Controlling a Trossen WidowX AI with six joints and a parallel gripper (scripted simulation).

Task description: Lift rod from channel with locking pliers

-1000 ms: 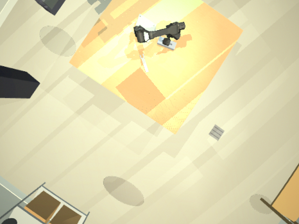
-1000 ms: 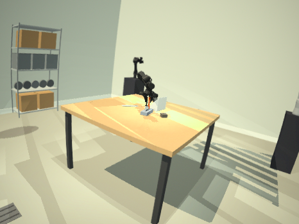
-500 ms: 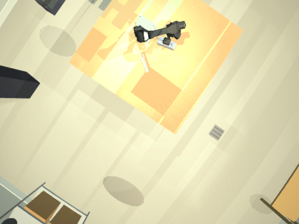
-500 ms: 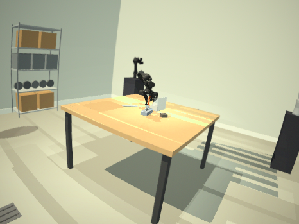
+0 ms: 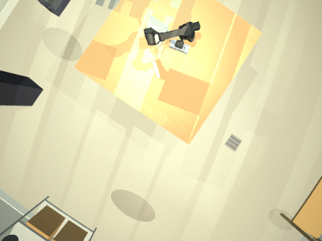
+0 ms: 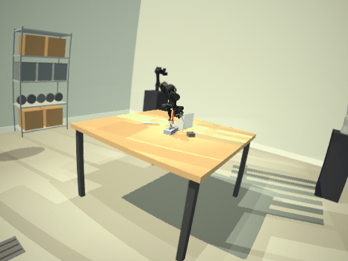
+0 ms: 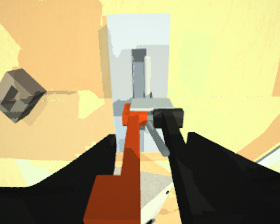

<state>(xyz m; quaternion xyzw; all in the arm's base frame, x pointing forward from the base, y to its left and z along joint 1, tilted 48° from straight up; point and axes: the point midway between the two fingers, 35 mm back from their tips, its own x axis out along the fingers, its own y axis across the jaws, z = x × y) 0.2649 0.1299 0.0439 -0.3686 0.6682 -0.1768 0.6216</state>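
Dark open-topped box (image 6: 190,134) (image 7: 20,95) on the table (image 5: 224,45) (image 6: 202,168), off to one side of the channel block (image 5: 186,50) (image 6: 171,131) (image 7: 115,65), apart from it. Pale upright panel (image 5: 158,24) (image 6: 189,120) near the arm (image 5: 173,34) (image 6: 171,93). Thin white strip (image 5: 156,68) (image 6: 150,123) lies on the wood, clear of the block. Shelf rack (image 6: 22,93) and black pedestal (image 6: 149,101) are well apart from the work, off the table.

What blocks my view: the pliers (image 6: 172,117) (image 7: 132,150) themselves. Their head covers the near part of the slot, so I can't tell how the jaws sit on the rod (image 7: 147,75). Can't confirm a lock either.

Gripper (image 5: 180,44) (image 6: 171,117) (image 7: 151,138) is clamped on the pliers, above the block. From the wrist I have the orange handle on the left of the picture, the black one on the right, visibly spread at the near end. Slanted grey lever between them, flat grey crosspiece at the head.

Rod: pale, slim, held above the light grey block, seen over one edge of the slot, the empty slot beside it. Far stretch visible past the plier head, near stretch hidden. Raised clear of the channel.
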